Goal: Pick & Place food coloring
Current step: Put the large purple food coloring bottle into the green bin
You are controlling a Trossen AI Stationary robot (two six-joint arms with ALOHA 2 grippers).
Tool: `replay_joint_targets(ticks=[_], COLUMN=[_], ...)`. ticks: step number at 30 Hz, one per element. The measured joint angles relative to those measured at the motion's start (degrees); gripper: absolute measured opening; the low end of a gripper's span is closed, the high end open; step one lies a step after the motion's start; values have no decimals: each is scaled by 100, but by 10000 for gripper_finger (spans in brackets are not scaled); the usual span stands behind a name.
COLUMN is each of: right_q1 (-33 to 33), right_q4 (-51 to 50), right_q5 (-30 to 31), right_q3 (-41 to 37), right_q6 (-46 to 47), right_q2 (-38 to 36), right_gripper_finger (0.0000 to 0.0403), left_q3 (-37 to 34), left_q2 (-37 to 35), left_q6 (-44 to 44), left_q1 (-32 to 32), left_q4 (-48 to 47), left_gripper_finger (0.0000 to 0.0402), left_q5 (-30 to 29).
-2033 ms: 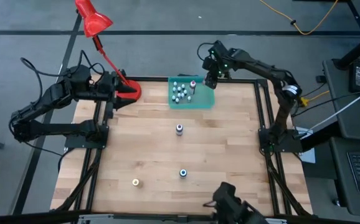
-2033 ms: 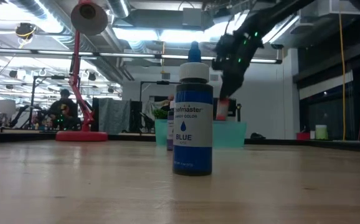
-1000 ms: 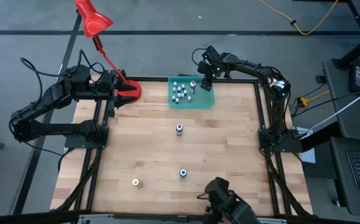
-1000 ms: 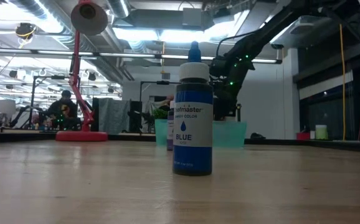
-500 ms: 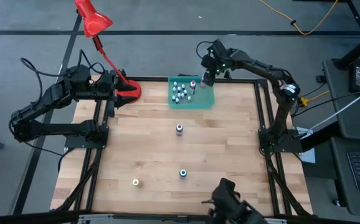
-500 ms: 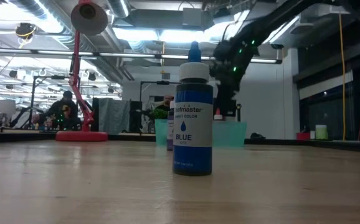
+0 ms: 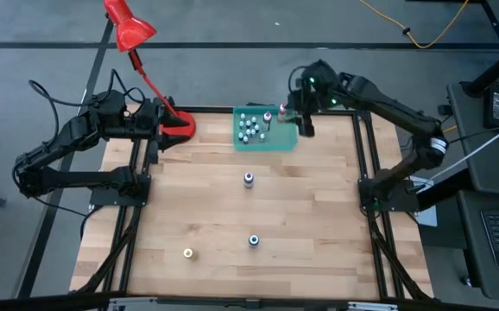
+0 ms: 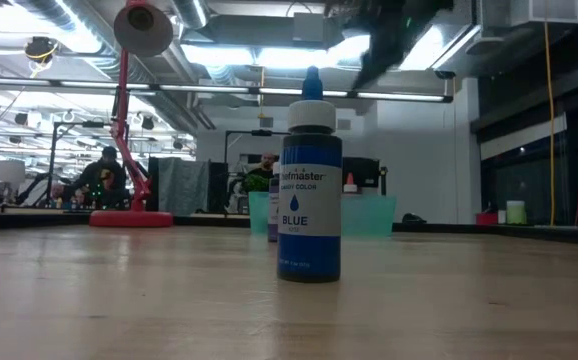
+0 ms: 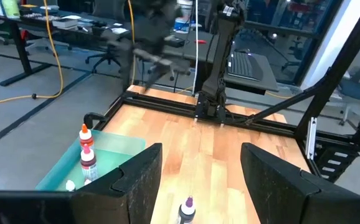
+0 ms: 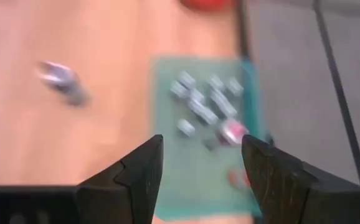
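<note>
Currently my right hand (image 7: 305, 126) hangs open and empty above the right edge of the teal tray (image 7: 286, 138). Just below and left of it, the food coloring bottles (image 7: 249, 126) stand clustered in the tray. Farther out on the desk (image 7: 318, 216) stand purple (image 7: 249, 179), blue (image 7: 254, 240) and yellow (image 7: 188, 253) bottles. My left hand (image 9: 198, 180) waits open by the red lamp (image 7: 133, 34).

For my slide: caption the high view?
Right gripper, jaws open, above teal tray; three bottles remain on table.
</note>
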Motion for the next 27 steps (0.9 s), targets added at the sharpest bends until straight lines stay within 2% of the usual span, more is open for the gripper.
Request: replay_joint_targets(ticks=[6,11,14,19,27], right_q1=[756,1340,1718,2198,2274], right_q4=[-17,-42,72,537,692], right_q5=[-684,-1388,-1094,-76,74], right_q3=[2,0,0,0,0], right_q6=[-35,-86,-88,128,769], right_q2=[-437,-450,-369,-156,482], right_gripper_finger=[217,217,217,232,314], left_q3=[0,0,0,0,0], left_q2=[0,0,-10,-17,-75], left_q6=[40,196,212,232,221], left_q1=[0,1,0,-1,0], left_q4=[-8,-15,-16,-24,-319], left_gripper_finger=[212,212,212,212,212], left_q5=[395,435,475,740,907])
